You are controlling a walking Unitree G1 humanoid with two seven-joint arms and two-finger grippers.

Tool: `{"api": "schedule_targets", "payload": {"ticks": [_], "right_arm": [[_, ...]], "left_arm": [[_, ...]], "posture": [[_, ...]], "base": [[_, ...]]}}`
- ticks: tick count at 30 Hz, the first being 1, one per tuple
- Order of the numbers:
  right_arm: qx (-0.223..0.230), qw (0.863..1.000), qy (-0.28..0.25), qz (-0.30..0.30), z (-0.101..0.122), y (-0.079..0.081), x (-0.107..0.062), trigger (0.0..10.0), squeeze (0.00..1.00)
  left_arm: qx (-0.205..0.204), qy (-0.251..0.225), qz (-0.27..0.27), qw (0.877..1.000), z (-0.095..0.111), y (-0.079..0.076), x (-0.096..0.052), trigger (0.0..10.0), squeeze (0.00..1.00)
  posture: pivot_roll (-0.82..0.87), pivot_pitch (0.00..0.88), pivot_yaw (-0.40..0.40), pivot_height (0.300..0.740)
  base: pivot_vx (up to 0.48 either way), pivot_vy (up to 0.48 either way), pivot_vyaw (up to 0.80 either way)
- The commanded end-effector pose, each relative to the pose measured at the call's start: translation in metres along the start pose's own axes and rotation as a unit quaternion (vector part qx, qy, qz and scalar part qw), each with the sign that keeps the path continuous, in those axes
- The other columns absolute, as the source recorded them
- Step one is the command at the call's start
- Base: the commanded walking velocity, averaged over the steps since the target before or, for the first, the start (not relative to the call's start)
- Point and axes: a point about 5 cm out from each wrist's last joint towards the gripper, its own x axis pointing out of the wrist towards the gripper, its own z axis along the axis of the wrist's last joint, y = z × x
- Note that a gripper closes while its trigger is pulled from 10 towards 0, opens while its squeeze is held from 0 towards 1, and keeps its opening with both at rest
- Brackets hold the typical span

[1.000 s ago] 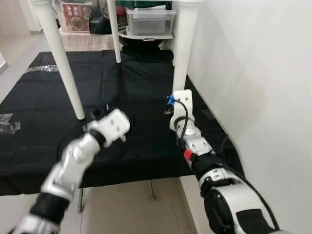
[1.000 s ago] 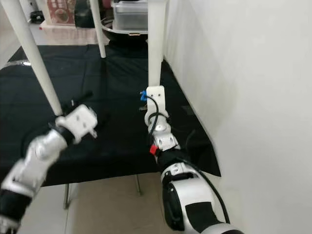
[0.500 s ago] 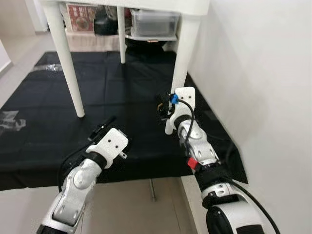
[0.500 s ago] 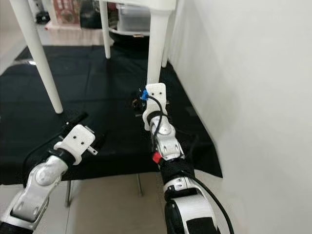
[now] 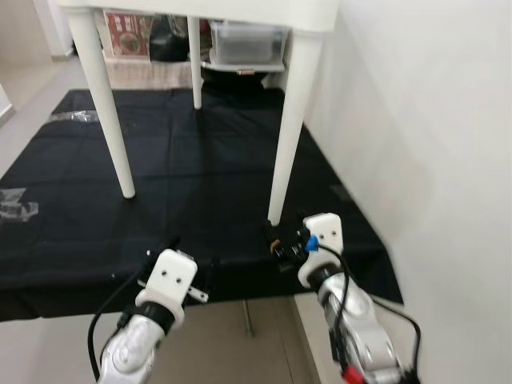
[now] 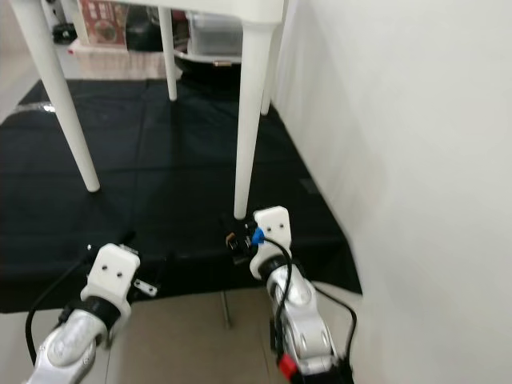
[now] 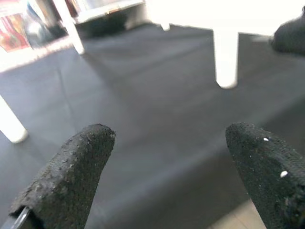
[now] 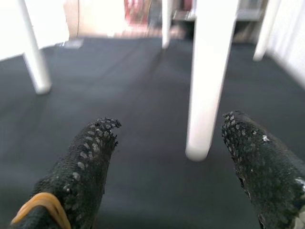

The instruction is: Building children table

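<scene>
The white children's table [image 5: 200, 11] stands upright on a black mat [image 5: 200, 160], its legs spread across the cloth. The nearest leg [image 5: 286, 128] rests its foot close to the mat's right front. My right gripper [image 5: 280, 244] hovers low just in front of that foot, open, with the leg [image 8: 207, 81] seen beyond its bare fingers [image 8: 81, 171]. My left gripper [image 5: 186, 256] is low over the mat's front edge, to the left of that leg and apart from it. It is open too, with nothing between its fingertips [image 7: 71, 186].
A white wall [image 5: 416, 120] runs close along the right. A clear storage box [image 5: 248, 40] and a red carton [image 5: 128, 20] sit behind the table. A crumpled plastic bag [image 5: 16, 204] lies at the mat's left. Tiled floor [image 5: 240, 336] begins past the mat's front edge.
The camera has barely shifted. Both arms have drawn back, the left one also down, toward the mat's front edge. The right gripper moved back from the near leg to just in front of its foot.
</scene>
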Motion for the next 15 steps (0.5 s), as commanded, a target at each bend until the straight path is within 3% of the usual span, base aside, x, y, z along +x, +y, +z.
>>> {"api": "schedule_targets", "payload": {"ticks": [1,5,15], "right_arm": [[0.013,1.000,0.016,0.005,-0.006,0.007,-0.006,10.0,0.00],[0.016,0.999,0.042,-0.001,-0.015,0.012,-0.016,10.0,0.00],[0.015,0.997,0.067,-0.032,-0.020,0.004,-0.021,10.0,0.00]], "left_arm": [[-0.014,0.011,-0.008,1.000,-0.002,-0.007,-0.001,10.0,0.00],[-0.033,0.029,-0.009,0.999,-0.008,-0.010,-0.002,10.0,0.00],[-0.038,0.041,-0.029,0.998,-0.012,-0.018,0.000,10.0,0.00]], "posture": [[0.08,0.000,-0.051,0.740],[0.07,0.000,-0.042,0.740],[0.05,0.000,-0.037,0.740]], "base": [[0.000,0.000,0.00],[-0.072,0.000,0.00],[-0.416,0.000,0.00]]}}
